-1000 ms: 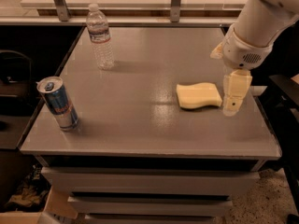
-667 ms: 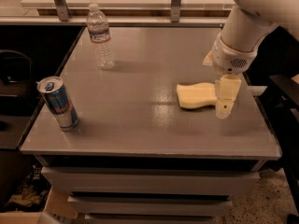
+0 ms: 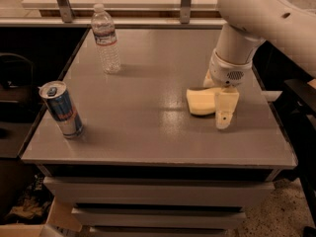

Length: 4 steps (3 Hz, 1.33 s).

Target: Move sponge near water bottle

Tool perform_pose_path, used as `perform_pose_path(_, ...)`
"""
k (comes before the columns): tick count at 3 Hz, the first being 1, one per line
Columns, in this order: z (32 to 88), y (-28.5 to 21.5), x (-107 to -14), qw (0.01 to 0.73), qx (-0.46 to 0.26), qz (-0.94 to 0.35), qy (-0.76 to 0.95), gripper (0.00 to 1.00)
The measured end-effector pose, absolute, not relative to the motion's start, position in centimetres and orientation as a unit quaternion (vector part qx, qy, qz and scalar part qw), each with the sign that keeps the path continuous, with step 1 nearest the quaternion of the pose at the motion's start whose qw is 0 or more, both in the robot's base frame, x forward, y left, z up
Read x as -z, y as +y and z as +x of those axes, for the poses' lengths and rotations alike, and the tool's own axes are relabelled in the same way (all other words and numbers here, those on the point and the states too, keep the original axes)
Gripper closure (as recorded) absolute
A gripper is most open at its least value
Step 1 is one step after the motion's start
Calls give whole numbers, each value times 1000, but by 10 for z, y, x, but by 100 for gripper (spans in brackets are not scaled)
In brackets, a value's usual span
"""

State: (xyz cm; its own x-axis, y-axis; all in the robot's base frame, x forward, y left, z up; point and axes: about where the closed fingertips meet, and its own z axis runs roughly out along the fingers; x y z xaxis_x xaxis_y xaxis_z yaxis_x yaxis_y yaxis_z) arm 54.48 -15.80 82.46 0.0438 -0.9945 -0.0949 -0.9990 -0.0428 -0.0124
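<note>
One high view over the table (image 3: 148, 137)
The camera looked down from beyond the table's near edge, fairly close, facing its far side; the claw (image 3: 220, 107) hung at right, at the sponge (image 3: 199, 102).

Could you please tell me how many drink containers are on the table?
2. The water bottle stands at the far left of the table; the can stands near the front left edge. The gripper is at the sponge on the right. None seem hidden.
</note>
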Motion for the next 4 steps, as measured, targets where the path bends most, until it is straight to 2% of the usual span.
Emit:
perform_pose_path(3, 548, -156, -832, 29, -36, -726, 687, 88)
perform_pose_path(4, 557, -172, -864, 53, -20, -721, 691, 100)
